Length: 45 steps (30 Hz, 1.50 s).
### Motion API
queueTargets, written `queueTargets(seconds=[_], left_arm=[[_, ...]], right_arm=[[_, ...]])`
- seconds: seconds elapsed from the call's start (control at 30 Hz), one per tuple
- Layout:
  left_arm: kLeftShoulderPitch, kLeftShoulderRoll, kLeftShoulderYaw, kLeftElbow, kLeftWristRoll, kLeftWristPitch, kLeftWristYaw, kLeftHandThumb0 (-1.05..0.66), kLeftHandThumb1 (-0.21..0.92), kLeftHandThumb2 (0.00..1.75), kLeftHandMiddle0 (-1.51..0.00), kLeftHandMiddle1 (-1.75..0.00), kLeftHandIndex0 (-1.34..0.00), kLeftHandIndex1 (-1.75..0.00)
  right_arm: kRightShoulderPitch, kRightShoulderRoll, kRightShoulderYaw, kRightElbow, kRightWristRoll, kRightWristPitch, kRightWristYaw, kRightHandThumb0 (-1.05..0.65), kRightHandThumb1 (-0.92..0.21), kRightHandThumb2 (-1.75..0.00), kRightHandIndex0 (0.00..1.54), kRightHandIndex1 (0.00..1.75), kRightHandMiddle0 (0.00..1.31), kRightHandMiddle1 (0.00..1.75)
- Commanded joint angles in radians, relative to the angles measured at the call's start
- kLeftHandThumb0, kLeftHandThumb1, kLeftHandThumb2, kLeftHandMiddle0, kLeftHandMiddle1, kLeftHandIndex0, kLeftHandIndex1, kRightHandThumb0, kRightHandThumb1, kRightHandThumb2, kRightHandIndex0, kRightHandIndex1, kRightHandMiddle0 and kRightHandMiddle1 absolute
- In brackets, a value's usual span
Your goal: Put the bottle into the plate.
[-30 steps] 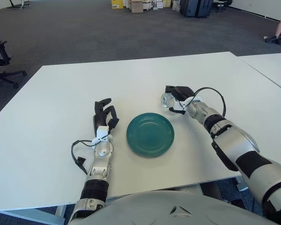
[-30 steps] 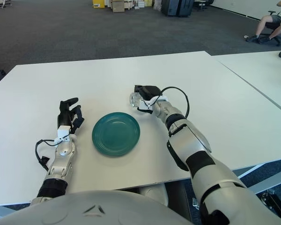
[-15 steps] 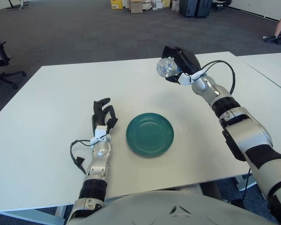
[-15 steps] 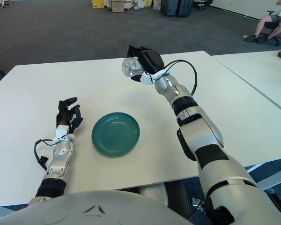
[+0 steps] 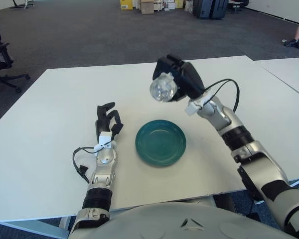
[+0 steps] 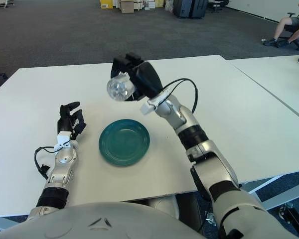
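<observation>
**A:** So what was the layout? Start big.

**B:** Biggest thing was the white table (image 5: 50,124), then the teal plate (image 5: 160,142) sitting flat on it. The right hand (image 5: 182,79) was up in the air, fingers wrapped around a clear bottle (image 5: 163,88), gripping it tight. The bottle poked out to the left of that hand, its round end facing the camera. The plate was below the hand and toward the robot, not touching the bottle at all.

**A:** And the other one?

**B:** The left hand (image 5: 105,121) showed on the tabletop with the plate just off to its right, a gap between them. Fingers loosely curled, holding nothing.

**A:** Any difference between the two eyes?

**B:** A bit. The right eye view caught a seated person (image 6: 289,22) in the far corner, legs and torso. The left eye only got a sliver of them at the edge, but it showed an office chair (image 5: 2,62) off past the table's left side, which the right eye missed.
</observation>
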<state>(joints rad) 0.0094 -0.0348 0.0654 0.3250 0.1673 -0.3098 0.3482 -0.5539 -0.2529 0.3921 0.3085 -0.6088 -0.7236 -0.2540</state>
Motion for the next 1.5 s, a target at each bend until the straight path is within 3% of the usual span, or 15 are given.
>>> queueTargets(seconds=[0.0,0.17,0.4,0.57,0.97,1.23,1.47], left_arm=[[-0.026,0.006,0.000,0.008,0.002,-0.010,-0.002,-0.63,0.92,0.80,-0.44,-0.49,-0.23,-1.13],[-0.031,0.005,0.000,0.012,0.006,-0.003,0.005,-0.63,0.92,0.80,-0.43,-0.48,-0.24,-1.13],[-0.040,-0.002,0.005,0.024,0.000,-0.007,0.011,-0.64,0.92,0.81,-0.43,-0.48,-0.24,-1.12],[-0.048,-0.002,0.011,0.041,-0.005,-0.020,0.016,-0.62,0.92,0.79,-0.45,-0.49,-0.25,-1.12],[-0.043,0.010,0.011,0.048,0.008,-0.039,0.014,-0.60,0.92,0.82,-0.46,-0.49,-0.21,-1.11],[-0.044,0.013,0.010,0.055,0.010,-0.033,0.012,-0.62,0.92,0.84,-0.43,-0.48,-0.18,-1.09],[-0.050,0.008,0.015,0.064,-0.006,-0.041,0.009,-0.61,0.92,0.83,-0.42,-0.47,-0.21,-1.10]], right_arm=[[0.002,-0.018,-0.002,-0.076,0.015,-0.027,0.049,0.00,0.00,-1.65,0.86,1.68,0.62,1.75],[0.037,-0.028,0.025,-0.100,-0.014,-0.105,0.081,0.00,-0.01,-1.66,0.84,1.72,0.63,1.75],[0.091,-0.084,0.101,-0.144,0.120,-0.119,0.317,0.00,-0.04,-1.64,0.81,1.74,0.60,1.75],[0.107,-0.107,0.106,-0.098,0.119,-0.158,0.380,0.00,-0.10,-1.56,0.78,1.71,0.55,1.75],[0.053,-0.074,0.102,0.080,-0.074,-0.258,0.277,0.00,-0.14,-1.51,0.77,1.68,0.51,1.75],[0.006,-0.066,0.101,0.136,-0.193,-0.260,0.167,0.00,-0.07,-1.57,0.83,1.65,0.57,1.75],[-0.008,-0.065,0.121,0.166,-0.242,-0.223,0.139,0.00,-0.05,-1.59,0.85,1.64,0.58,1.75]])
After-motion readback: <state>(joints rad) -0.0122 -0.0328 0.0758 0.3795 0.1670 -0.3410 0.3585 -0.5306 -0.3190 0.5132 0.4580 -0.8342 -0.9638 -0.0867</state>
